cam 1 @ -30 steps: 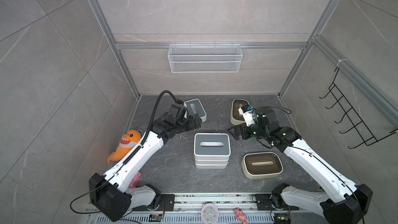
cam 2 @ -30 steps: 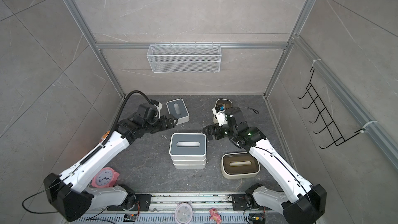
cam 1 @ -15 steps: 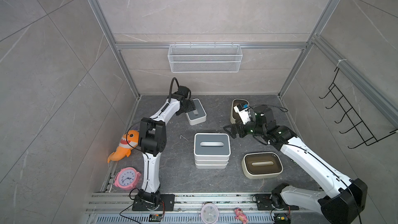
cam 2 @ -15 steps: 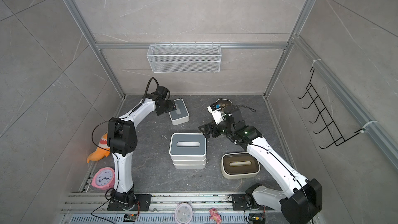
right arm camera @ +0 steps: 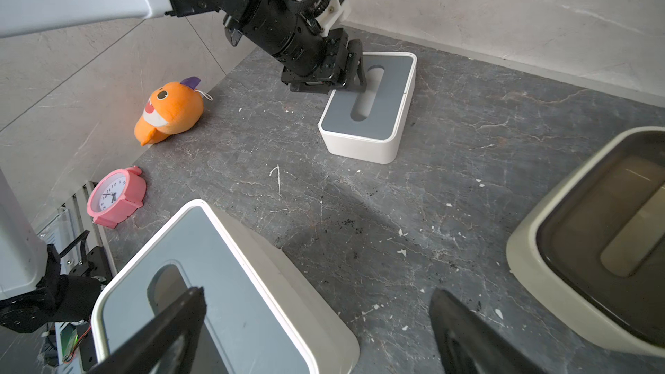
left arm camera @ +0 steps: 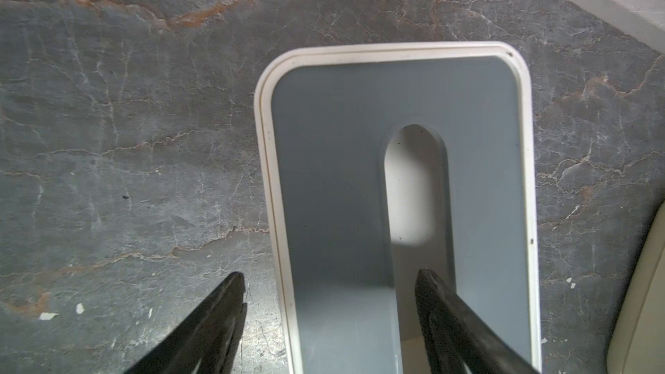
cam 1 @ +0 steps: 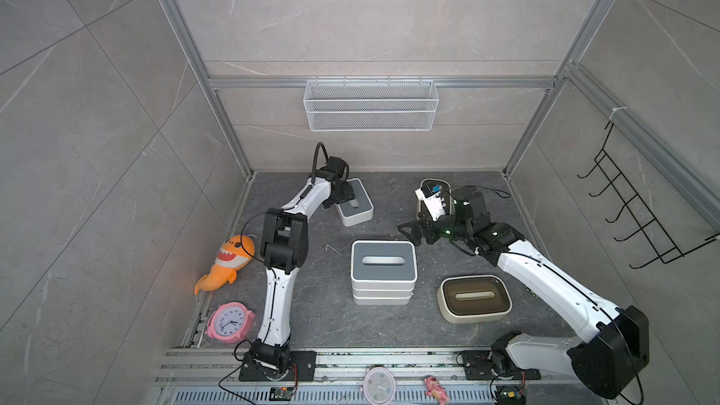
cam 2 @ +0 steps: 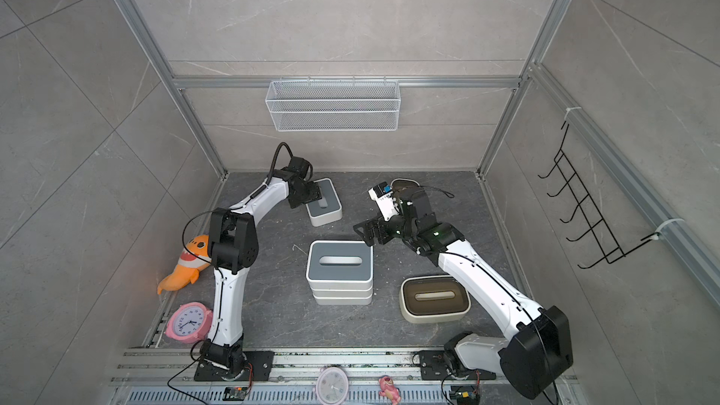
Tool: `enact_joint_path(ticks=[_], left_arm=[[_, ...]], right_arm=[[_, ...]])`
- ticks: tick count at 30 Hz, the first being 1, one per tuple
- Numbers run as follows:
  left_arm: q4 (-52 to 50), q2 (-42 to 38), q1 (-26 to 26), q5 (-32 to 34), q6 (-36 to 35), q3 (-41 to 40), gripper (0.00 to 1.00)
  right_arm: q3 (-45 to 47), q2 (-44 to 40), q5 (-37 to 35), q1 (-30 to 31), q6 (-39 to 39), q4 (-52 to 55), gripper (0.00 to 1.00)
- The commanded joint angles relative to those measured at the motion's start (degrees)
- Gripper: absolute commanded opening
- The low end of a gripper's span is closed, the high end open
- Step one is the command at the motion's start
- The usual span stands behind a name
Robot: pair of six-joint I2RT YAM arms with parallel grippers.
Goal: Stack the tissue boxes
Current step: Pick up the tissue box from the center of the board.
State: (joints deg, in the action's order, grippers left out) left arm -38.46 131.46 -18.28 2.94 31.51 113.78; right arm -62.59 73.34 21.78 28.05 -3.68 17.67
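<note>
White sides under a grey lid are shown on the stacked boxes (cam 1: 383, 266) and the single box (cam 1: 356, 208), cream sides with a dark brown lid on the rounded box (cam 1: 473, 298), rust-veined dark grey marbling on the floor (cam 1: 319, 305), orange on the plush shark (cam 1: 228, 262), and pink on the clock (cam 1: 230, 321).

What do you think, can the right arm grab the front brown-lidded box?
Probably yes. The right gripper is open and empty, and the front brown-lidded box sits alone beside that arm, with nothing on top or in between.
</note>
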Motion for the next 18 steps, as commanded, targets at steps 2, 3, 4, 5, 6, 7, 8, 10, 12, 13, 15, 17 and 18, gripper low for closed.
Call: enact_joint_path(ticks=[2, 3, 4, 5, 6, 7, 8, 10, 12, 13, 15, 17, 18], left_arm=[[1.4, 1.3, 0.0, 0.0, 1.1, 1.4, 0.76], [1.5, 1.6, -0.1, -0.1, 1.4, 1.4, 0.75], [1.6, 1.6, -0.2, -0.1, 1.7, 1.5, 0.75], [1.6, 1.5, -0.1, -0.1, 2.1, 1.5, 0.74], [1.6, 3.4, -0.1, -0.1, 2.4, 1.6, 0.72], [1.7, 3.7, -0.2, -0.1, 2.4, 1.7, 0.72], [1.7, 4.0, -0.2, 0.0, 2.5, 1.8, 0.71], [1.7, 4.3, -0.3, -0.2, 2.5, 2.0, 0.70], [1.5, 4.8, -0.3, -0.2, 2.7, 2.2, 0.68], [1.5, 4.9, -0.3, -0.2, 2.7, 2.2, 0.68], [1.5, 5.1, -0.4, 0.0, 2.9, 2.3, 0.65], [1.4, 5.3, -0.6, 0.4, 2.9, 2.2, 0.62], [1.2, 5.2, -0.6, 0.5, 3.0, 2.2, 0.60]], right_arm=[[-1.6, -0.5, 1.0, 0.2, 1.8, 0.2, 0.99], [-1.4, -0.8, 1.0, 0.2, 2.1, 0.4, 1.00], [-1.2, -1.1, 0.9, 0.2, 2.2, 0.5, 1.00], [-1.0, -1.4, 0.8, 0.2, 2.3, 0.5, 1.00], [-0.8, -1.6, 0.7, 0.2, 2.3, 0.6, 0.99], [-0.6, -1.8, 0.6, 0.2, 2.4, 0.7, 0.99], [-0.5, -1.8, 0.5, 0.2, 2.4, 0.9, 0.99], [-0.3, -1.8, 0.4, 0.2, 2.8, 1.0, 0.99], [-0.3, -1.7, 0.4, 0.2, 3.1, 1.1, 0.99], [-0.3, -1.6, 0.4, 0.2, 3.3, 1.2, 0.99], [-0.2, -1.5, 0.3, 0.1, 3.6, 1.2, 1.00], [-0.3, -1.4, 0.4, 0.2, 3.7, 1.3, 0.99], [-0.3, -1.4, 0.3, 0.2, 3.8, 1.4, 1.00]])
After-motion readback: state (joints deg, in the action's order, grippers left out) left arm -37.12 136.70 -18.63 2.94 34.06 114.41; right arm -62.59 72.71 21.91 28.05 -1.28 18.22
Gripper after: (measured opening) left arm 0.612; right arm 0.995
